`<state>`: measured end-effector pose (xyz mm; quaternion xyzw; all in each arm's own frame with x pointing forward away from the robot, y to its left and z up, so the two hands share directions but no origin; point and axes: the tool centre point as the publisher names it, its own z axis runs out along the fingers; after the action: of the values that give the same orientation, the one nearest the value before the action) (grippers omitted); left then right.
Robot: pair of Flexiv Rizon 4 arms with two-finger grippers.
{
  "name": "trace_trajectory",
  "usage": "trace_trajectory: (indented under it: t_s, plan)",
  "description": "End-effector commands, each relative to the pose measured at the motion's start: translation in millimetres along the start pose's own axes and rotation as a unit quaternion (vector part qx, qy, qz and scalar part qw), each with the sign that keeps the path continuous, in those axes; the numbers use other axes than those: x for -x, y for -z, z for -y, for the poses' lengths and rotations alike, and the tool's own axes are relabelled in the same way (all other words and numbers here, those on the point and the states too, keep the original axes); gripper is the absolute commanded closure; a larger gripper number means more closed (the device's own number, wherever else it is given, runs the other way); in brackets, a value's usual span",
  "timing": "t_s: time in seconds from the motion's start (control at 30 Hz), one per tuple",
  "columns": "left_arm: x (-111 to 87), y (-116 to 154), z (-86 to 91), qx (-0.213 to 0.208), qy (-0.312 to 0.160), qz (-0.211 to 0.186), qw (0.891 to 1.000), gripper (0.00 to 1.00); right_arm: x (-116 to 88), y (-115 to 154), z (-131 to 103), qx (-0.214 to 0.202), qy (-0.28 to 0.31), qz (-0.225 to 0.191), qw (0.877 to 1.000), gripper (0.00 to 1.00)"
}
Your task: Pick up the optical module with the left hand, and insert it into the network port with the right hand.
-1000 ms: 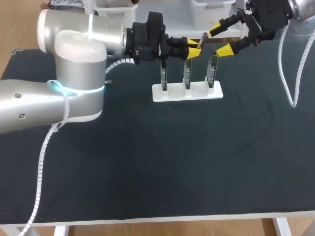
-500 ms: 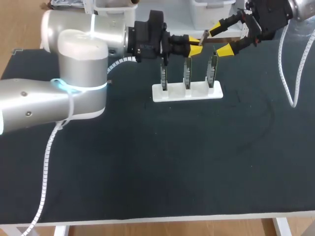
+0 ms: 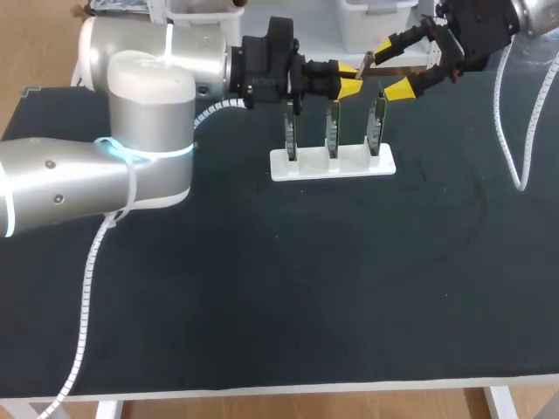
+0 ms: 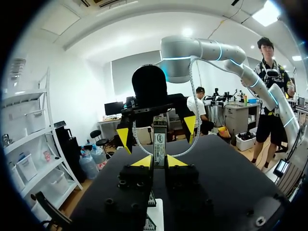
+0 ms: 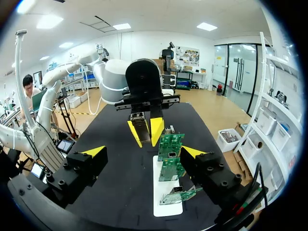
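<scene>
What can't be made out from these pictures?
Head view: optical module tiny, mostly covered by the left jaws' yellow tips.
Head view: network ports on the circuit boards too small to see.
Left wrist view: boards hidden beneath that arm's own black jaws.

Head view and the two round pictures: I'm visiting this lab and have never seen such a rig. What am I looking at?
Two robot arms work at a dark table. The head view looks down from above; each round picture comes from a camera on one arm's wrist. The left gripper is shut on a small metal optical module, held above the table. The right gripper faces it, fingers open, gripping nothing. On the table stands a white holder with three upright green circuit boards.
</scene>
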<state>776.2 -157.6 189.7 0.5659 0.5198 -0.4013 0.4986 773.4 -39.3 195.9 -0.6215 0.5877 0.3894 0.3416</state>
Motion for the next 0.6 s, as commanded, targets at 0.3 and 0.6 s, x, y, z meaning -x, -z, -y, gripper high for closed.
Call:
trace_trajectory:
  t_s: [0.3, 0.6]
  plan:
    - [-4.4, 2.8, 2.3, 0.007, 0.001, 0.022, 1.0, 1.0, 0.4, 0.1, -1.2, -0.001, 0.0, -0.001, 1.0, 0.0]
    - [-5.2, 2.4, 2.4, 0.007, 0.0, 0.03, 1.0, 1.0, 0.4, 0.1, -1.2, -0.001, 0.0, -0.001, 1.0, 0.0]
